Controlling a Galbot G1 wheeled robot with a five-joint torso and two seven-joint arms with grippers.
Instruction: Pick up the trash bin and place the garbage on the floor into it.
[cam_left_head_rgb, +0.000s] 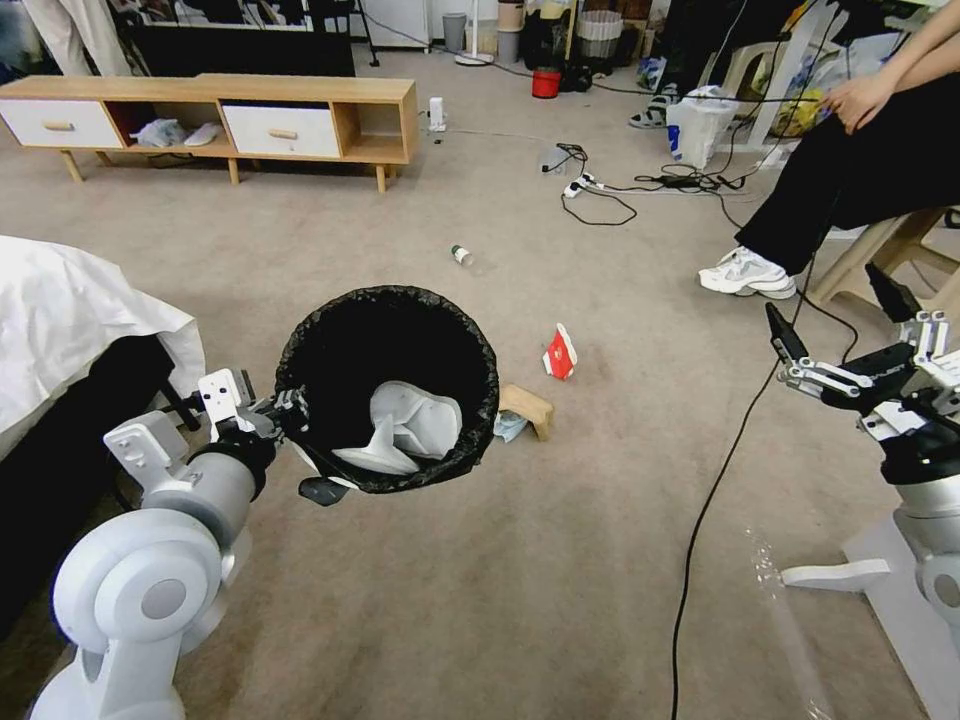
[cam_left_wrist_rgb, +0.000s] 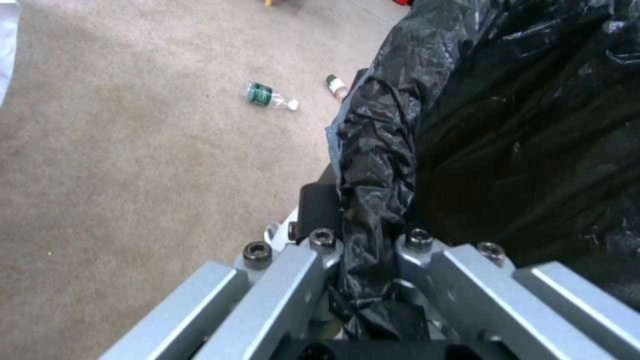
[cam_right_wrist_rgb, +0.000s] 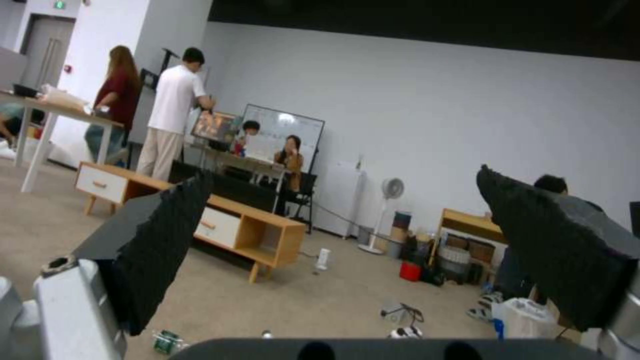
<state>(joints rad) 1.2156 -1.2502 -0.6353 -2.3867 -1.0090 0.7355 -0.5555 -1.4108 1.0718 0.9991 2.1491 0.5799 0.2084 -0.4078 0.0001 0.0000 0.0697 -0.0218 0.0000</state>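
My left gripper (cam_left_head_rgb: 287, 410) is shut on the left rim of the trash bin (cam_left_head_rgb: 388, 300) and holds it above the floor (cam_left_head_rgb: 500, 580). The black bag (cam_left_wrist_rgb: 520, 125) folds over the rim between the jaws of that gripper (cam_left_wrist_rgb: 367, 240). White bowl-like pieces lie inside the bin. On the carpet just right of the bin lie a brown cardboard piece (cam_left_head_rgb: 528, 405), a tissue with blue mask (cam_left_head_rgb: 508, 427) and a red-white carton (cam_left_head_rgb: 560, 353). A small bottle (cam_left_head_rgb: 461, 255) lies farther off. Two bottles (cam_left_wrist_rgb: 268, 96) (cam_left_wrist_rgb: 337, 85) show past the rim. My right gripper (cam_left_head_rgb: 835, 312) hangs open at the right, nothing between its pads (cam_right_wrist_rgb: 160, 240).
A black cable (cam_left_head_rgb: 720, 480) runs across the carpet at the right. A seated person's shoe (cam_left_head_rgb: 745, 272) and a stool stand at the far right. A low wooden cabinet (cam_left_head_rgb: 220, 115) lines the back left. A white-draped surface (cam_left_head_rgb: 70, 310) is at my left. Power cords (cam_left_head_rgb: 600, 185) lie beyond.
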